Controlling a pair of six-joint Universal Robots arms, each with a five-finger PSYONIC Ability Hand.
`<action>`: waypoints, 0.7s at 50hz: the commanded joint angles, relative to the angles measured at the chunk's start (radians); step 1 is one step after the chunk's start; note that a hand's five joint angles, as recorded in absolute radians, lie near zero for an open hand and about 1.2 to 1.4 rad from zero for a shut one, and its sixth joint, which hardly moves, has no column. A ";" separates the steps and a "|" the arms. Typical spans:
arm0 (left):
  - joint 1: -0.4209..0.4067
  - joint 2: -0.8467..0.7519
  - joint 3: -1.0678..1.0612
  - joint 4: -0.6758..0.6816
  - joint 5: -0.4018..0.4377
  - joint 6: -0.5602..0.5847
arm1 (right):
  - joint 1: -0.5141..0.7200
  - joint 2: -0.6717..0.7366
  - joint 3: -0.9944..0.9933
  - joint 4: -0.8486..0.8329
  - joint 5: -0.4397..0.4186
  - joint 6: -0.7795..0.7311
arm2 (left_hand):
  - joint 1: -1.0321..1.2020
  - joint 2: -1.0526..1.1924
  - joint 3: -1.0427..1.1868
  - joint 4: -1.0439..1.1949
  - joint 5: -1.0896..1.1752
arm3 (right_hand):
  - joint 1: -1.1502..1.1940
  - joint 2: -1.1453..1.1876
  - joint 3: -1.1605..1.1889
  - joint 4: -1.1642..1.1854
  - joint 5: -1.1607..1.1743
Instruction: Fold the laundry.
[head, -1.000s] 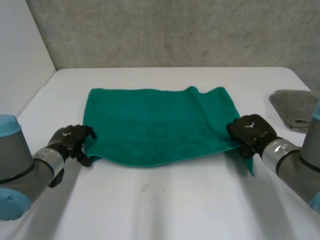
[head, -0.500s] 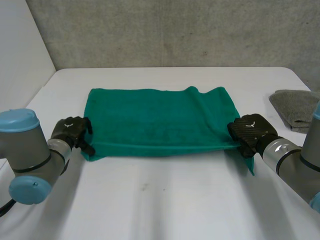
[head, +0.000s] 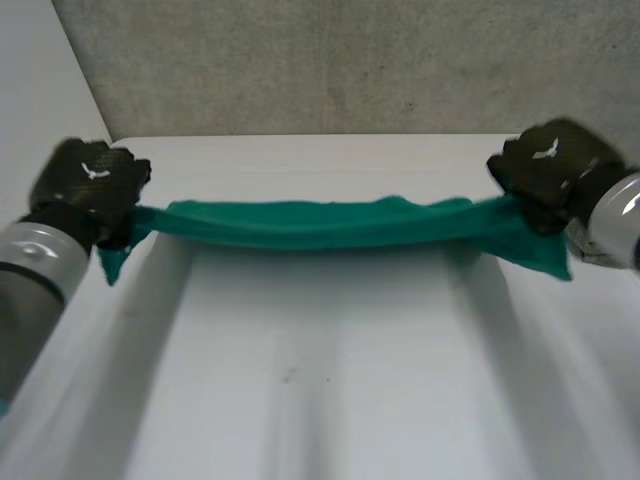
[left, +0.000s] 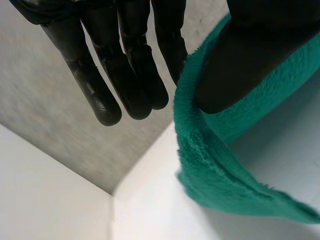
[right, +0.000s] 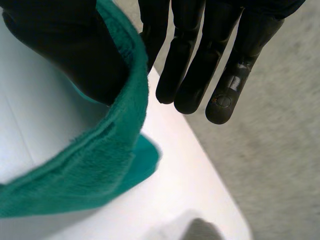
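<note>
A green towel (head: 310, 222) hangs stretched in a band between my two hands above the white table (head: 320, 390). My left hand (head: 90, 185) holds the towel's left corner, and a short tip of cloth droops below it. In the left wrist view the towel (left: 210, 170) is pinched between the thumb and the straight fingers (left: 130, 75). My right hand (head: 550, 170) holds the right corner, with a green flap hanging under it. The right wrist view has the towel (right: 100, 165) clamped between the thumb and the fingers (right: 200, 65).
A grey concrete wall (head: 330, 60) stands behind the table's far edge, and a white wall (head: 40, 90) is at the left. A grey cloth (right: 200, 231) lies on the table beyond my right hand's fingertips.
My left hand closed on the towel's near left corner. Both hands then rose, lifting the towel's near edge off the table.
</note>
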 joint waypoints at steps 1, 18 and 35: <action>-0.010 0.123 0.000 -0.138 0.006 0.184 | -0.002 -0.004 -0.203 0.313 0.003 -0.139 | 0.244 0.205 0.208 0.200 0.263 | 0.411 0.228 0.215 0.207 0.230; -0.021 -0.554 0.357 -0.134 -0.008 0.285 | 0.015 0.521 -0.488 0.352 0.092 -0.144 | 0.244 0.205 0.208 0.200 0.263 | 0.411 0.228 0.215 0.207 0.230; -0.041 -0.472 0.578 0.813 0.092 0.282 | 0.087 0.584 -0.957 -0.368 0.168 0.112 | 0.244 0.205 0.208 0.200 0.263 | 0.411 0.228 0.215 0.207 0.230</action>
